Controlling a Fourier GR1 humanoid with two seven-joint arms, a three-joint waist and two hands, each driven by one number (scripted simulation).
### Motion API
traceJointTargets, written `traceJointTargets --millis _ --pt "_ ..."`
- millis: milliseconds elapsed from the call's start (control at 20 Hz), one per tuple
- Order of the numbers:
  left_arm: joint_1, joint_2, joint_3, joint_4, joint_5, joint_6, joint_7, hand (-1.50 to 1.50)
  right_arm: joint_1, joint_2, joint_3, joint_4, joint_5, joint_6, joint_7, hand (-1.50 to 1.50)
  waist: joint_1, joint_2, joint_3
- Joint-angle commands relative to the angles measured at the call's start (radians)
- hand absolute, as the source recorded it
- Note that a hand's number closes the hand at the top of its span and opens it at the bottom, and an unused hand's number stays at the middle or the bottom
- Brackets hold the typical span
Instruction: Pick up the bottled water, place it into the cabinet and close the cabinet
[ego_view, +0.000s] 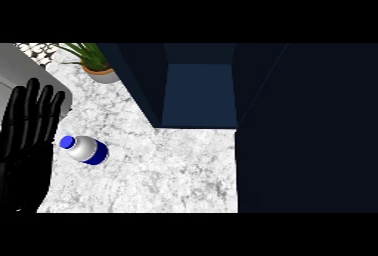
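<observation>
We see only one part of the robot: a black hand (26, 135), glossy, with long slender segmented fingers (31, 100) catching faint pale highlights along their edges, showing just left of the bottle (85, 149).

Bright marble counter (148, 165); dark, shadowy cabinet (199, 95).

No text, label, brand, number or sign can be read anywhere; the bottle (84, 149) just right of the left hand (26, 145) shows only plain blue bands.
</observation>
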Motion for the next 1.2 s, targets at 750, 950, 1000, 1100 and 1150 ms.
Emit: traceJointTargets --millis 750,950,1000,1100,1150 --pt "0.262 -0.06 0.063 -0.044 0.272 0.027 0.224 -1.5 0.367 0.037 0.125 -0.218 -0.306 0.113 0.187 -1.5 -0.017 -0.031 -0.01" --pt "0.314 -0.04 0.094 -0.092 0.306 -0.015 0.236 -1.5 0.406 0.047 0.095 -0.141 -0.306 0.169 0.072 -1.5 -0.017 -0.03 -0.01" --pt "0.317 -0.065 0.05 -0.096 0.261 0.026 0.217 -1.5 0.45 0.035 0.086 -0.194 -0.343 0.181 0.098 -1.5 -0.019 -0.03 -0.01" --pt "0.404 -0.058 0.098 -0.1 0.321 -0.061 0.168 -1.5 0.474 0.049 0.127 -0.206 -0.295 0.178 0.092 -1.5 -0.016 -0.031 -0.01" --pt "0.456 -0.066 0.021 -0.129 0.282 -0.04 0.152 -1.5 0.528 0.052 0.112 -0.176 -0.321 0.226 0.015 -1.5 -0.018 -0.032 -0.009"
